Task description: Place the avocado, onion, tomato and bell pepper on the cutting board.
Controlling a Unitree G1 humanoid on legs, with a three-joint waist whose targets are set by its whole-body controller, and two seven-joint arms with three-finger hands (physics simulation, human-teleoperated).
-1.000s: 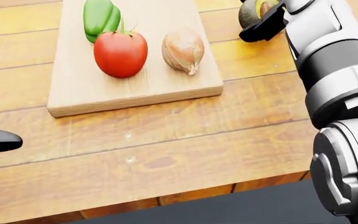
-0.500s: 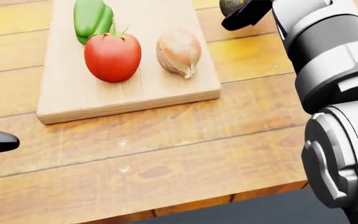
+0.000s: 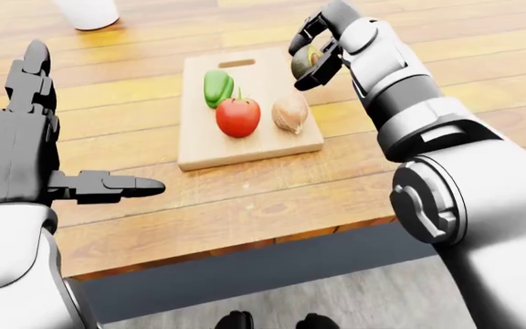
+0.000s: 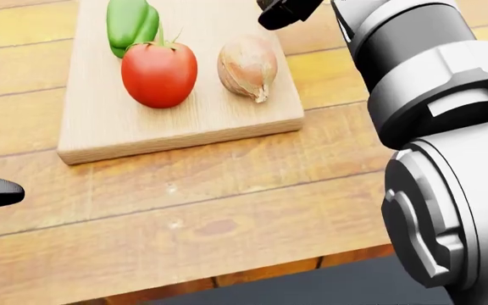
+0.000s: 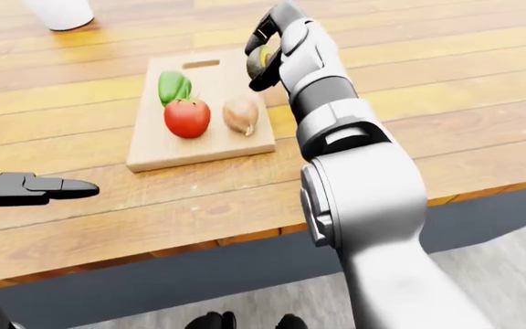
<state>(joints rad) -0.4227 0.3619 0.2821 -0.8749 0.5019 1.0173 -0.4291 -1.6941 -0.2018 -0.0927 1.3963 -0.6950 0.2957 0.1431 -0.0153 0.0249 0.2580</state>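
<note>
a wooden cutting board holds a green bell pepper, a red tomato at its 5 o'clock, and a papery brown onion. at the board's 2 o'clock edge, the right hand has its fingers closed round a dark avocado. the left hand is spread open, holding nothing. a white cup stands at 11 o'clock.

We look down from the head, closest in the head view; both eye views sit wider, sharing the cutting board and worktop.
</note>
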